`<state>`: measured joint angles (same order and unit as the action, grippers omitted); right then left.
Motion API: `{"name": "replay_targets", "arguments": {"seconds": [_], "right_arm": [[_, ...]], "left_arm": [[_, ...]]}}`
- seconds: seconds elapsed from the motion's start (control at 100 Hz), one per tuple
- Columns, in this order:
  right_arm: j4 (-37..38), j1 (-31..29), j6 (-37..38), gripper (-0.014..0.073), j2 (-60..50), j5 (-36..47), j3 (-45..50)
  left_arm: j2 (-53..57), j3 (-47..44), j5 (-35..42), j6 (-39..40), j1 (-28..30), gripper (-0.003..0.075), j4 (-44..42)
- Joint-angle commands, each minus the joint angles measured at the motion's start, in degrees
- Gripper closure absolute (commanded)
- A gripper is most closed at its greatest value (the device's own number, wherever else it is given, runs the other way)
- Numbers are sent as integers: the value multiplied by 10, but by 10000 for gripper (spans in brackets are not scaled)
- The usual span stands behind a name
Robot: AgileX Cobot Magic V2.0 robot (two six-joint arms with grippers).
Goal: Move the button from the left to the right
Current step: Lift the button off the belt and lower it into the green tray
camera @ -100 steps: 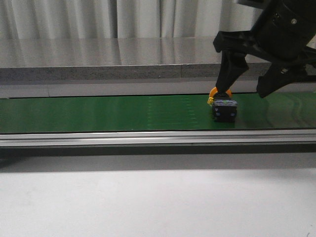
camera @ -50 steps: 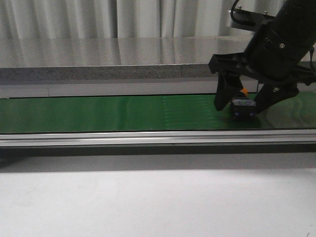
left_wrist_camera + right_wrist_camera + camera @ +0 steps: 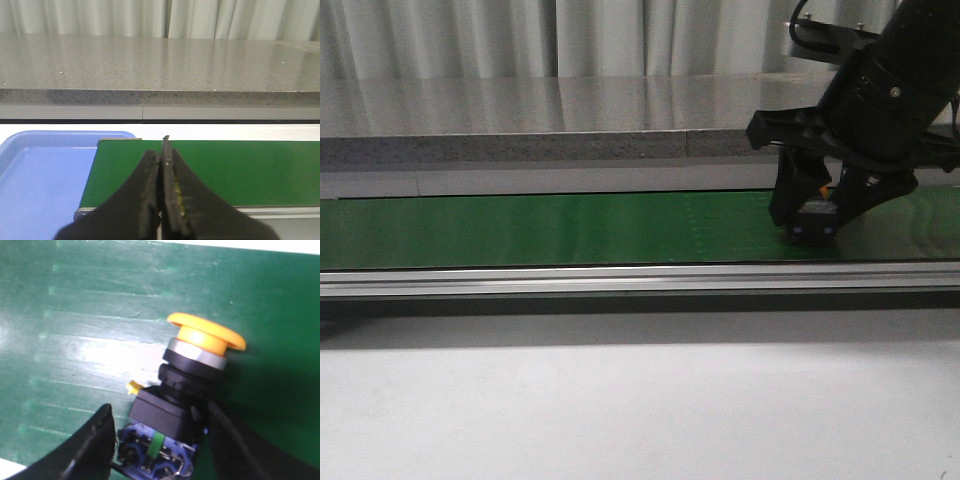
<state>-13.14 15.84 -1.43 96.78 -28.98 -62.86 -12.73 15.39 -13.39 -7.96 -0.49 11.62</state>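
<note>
Button (image 3: 186,390) lying on its side on the green belt (image 3: 550,228) near the table's right end, long axis across the belt, yellow cap toward the far edge, right gripper (image 3: 817,213) straddling its black body, whether clamped unclear, left gripper (image 3: 161,190) clenched, blue tray (image 3: 35,185) at the belt's left end, visible part bare

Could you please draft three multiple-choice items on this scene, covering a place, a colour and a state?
1. Where does the button lie?
A. on the green belt
B. in the blue tray
C. on the grey counter

2. What colour is its cap?
A. red
B. yellow-orange
C. white

3. How are the left gripper fingers?
A. wide open
B. holding the button
C. pressed together, empty

Answers: 1 A, it lies on its side on the belt between the right gripper fingers; 2 B, the right wrist view shows it; 3 C, no gap shows between them.
</note>
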Motion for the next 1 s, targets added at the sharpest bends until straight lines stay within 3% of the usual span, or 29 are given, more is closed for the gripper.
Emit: {"name": "replay_targets", "arguments": {"seconds": [0.0,0.35,0.77,0.99], "right_arm": [[8,-11,-3,302,-40,-1,-25],[98,-128,-3,302,-78,-110,-108],[146,-337,-4,302,-72,-89,-113],[146,-378,-4,302,-25,-74,-113]], "left_arm": [[-5,15,45,1,-4,741,7],[-5,15,45,1,-4,741,7],[-5,15,45,1,-4,741,7],[-5,15,45,1,-4,741,7]]}}
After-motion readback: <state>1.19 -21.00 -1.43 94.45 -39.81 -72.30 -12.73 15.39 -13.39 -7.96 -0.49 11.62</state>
